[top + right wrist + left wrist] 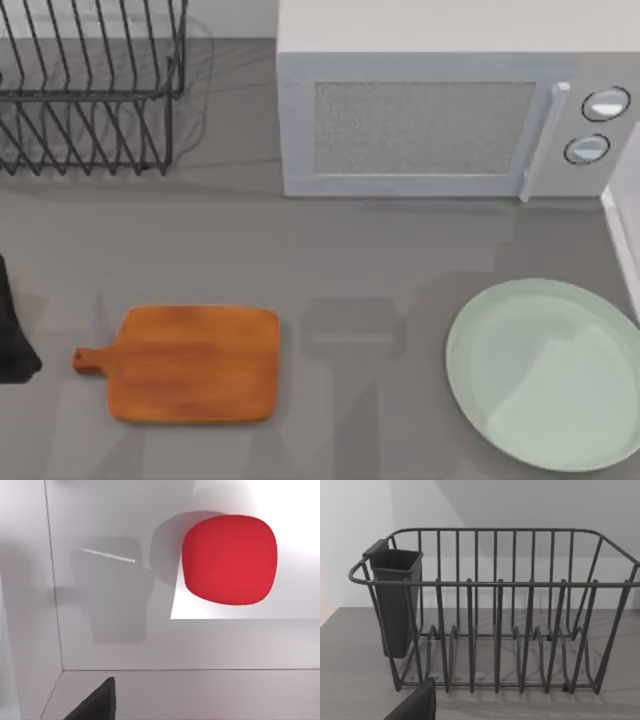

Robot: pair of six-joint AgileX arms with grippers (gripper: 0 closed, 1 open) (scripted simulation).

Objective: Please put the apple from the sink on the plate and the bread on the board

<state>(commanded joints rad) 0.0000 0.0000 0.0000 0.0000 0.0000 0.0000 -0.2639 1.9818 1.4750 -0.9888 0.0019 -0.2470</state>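
**Right arm over the sink, apple below**

My right end effector hangs above the apple [229, 559] in the sink [125, 645]; I cannot tell its finger state. Plate [545, 372] and board [192, 363] wait bare on the tabletop [350, 250].

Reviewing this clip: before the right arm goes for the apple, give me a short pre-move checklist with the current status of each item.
1. Apple located: ok, it lies on the pale sink floor under the right wrist camera.
2. Apple free of any grip: ok, nothing touches it.
3. Right gripper open for the pick: cannot tell, just a dark finger tip shows.
4. Plate bare to receive it: ok, nothing lies on it, at the table's right.
5. Board bare for the bread: ok, nothing on it.
6. Left arm clear of the path: ok, it sits at the table's left edge, facing the dish rack.
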